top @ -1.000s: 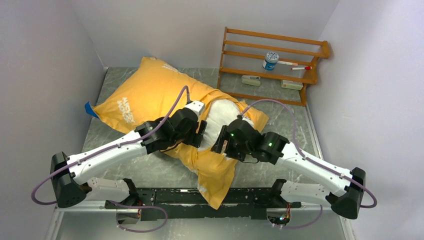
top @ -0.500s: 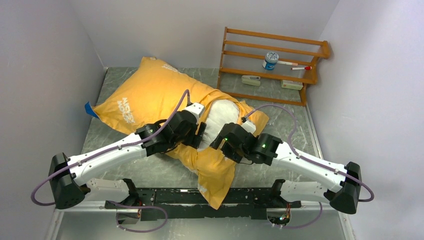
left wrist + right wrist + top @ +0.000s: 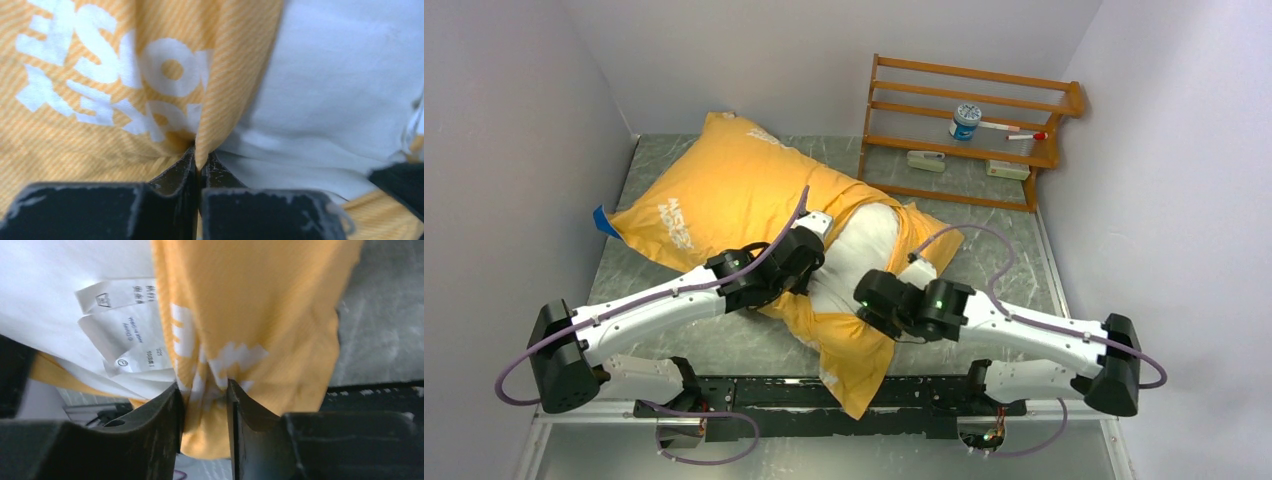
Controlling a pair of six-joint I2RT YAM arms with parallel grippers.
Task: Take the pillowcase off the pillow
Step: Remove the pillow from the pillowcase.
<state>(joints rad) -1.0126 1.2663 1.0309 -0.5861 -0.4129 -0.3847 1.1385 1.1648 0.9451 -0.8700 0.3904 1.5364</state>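
Both arms have moved down over the last second. The right gripper now sits closer to the near edge of the table, and the left gripper has hardly shifted sideways. The mouth of the pillowcase is about as it was. The bare white patch of the pillow between the two grippers is about as long as it was.

From the left wrist, the jaws are pressed almost together on a thin fold at the orange cloth's edge, with white pillow just beside it. From the right wrist, the jaws are closing on a thicker bunch of orange cloth with white lettering, and the white care labels lie just beside it.

The pillow lies slantwise across the table. Its far-left end is fully inside the cover, and only the part near the grippers shows. A loose flap of cover trails toward the near edge.

The peel looks begun, but most of it remains. The likely trouble is the pillow dragging along with the cloth instead of sliding out, or the left's thin fold slipping free.
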